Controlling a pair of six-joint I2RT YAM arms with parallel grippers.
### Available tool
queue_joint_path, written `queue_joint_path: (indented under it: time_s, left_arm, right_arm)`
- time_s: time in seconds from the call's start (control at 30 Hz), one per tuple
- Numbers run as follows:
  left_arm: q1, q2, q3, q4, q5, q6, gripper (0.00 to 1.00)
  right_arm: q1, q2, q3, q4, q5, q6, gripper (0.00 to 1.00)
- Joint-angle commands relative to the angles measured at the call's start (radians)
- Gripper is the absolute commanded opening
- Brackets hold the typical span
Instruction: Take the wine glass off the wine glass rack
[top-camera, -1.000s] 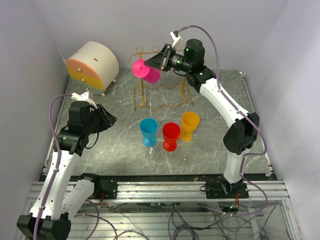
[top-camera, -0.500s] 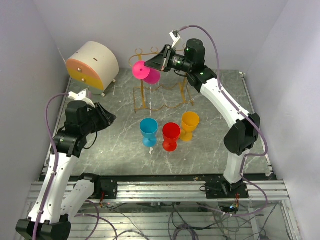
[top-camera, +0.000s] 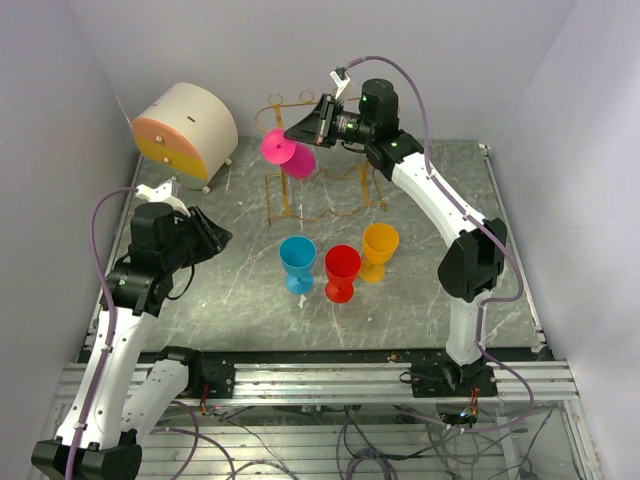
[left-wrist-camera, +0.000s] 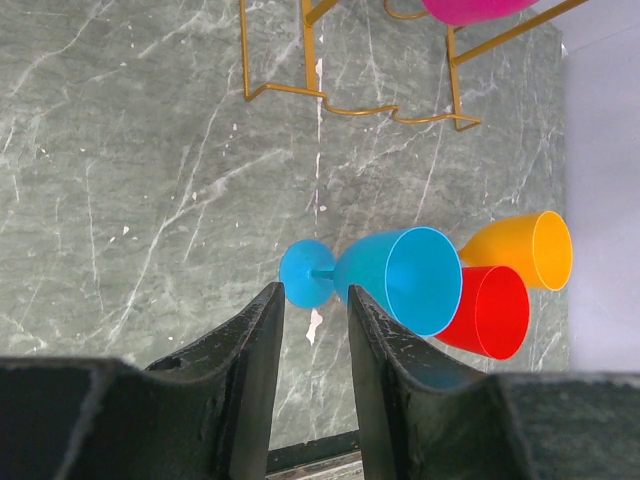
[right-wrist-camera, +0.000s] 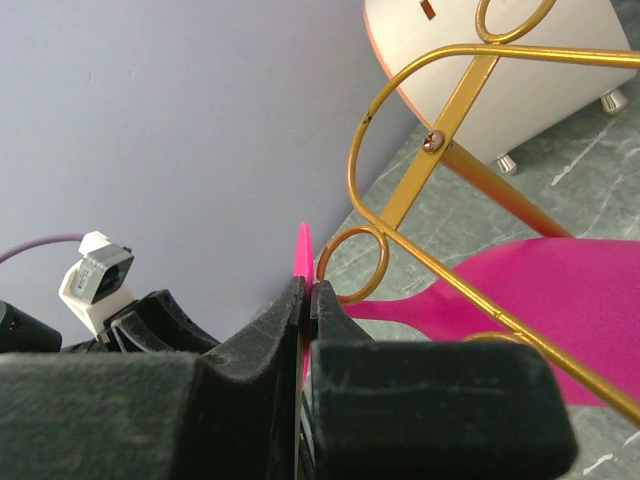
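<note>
The pink wine glass (top-camera: 290, 152) hangs tilted at the left end of the golden wire rack (top-camera: 320, 190), its round foot (top-camera: 277, 148) facing left. My right gripper (top-camera: 297, 133) is shut on the thin edge of that foot; in the right wrist view the foot (right-wrist-camera: 303, 262) sits pinched between the fingers (right-wrist-camera: 330, 330), with the pink bowl (right-wrist-camera: 560, 300) under the gold rail (right-wrist-camera: 450, 275). My left gripper (top-camera: 217, 238) hovers open and empty over the table's left side, its fingers (left-wrist-camera: 255, 370) framing the blue glass (left-wrist-camera: 385, 280).
Blue (top-camera: 297, 262), red (top-camera: 341, 272) and orange (top-camera: 379, 250) glasses stand in a row in front of the rack. A cream round drawer box (top-camera: 184, 132) with an orange face sits at the back left. Walls close in on three sides.
My right gripper has shifted only slightly with the pink glass, which is still at the rack's left end. The left arm has barely moved.
</note>
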Motion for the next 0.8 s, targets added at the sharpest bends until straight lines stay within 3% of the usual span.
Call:
queue_joint_path:
  time_s: [0.0,0.47,0.77]
  left_arm:
    - [0.001,-0.005,0.005,0.004,0.007,0.002,0.43]
    - [0.001,0.021,0.023,0.040,0.062,-0.033,0.43]
    - [0.000,0.035,0.095,0.065,0.172,-0.119,0.43]
  right_arm:
    - [0.000,-0.011,0.026,0.015,-0.030,0.001,0.00]
    - [0.011,-0.179,-0.131,-0.100,-0.080,-0.184,0.00]
    - [0.061,-0.402,-0.310,-0.220,0.042,-0.419,0.00]
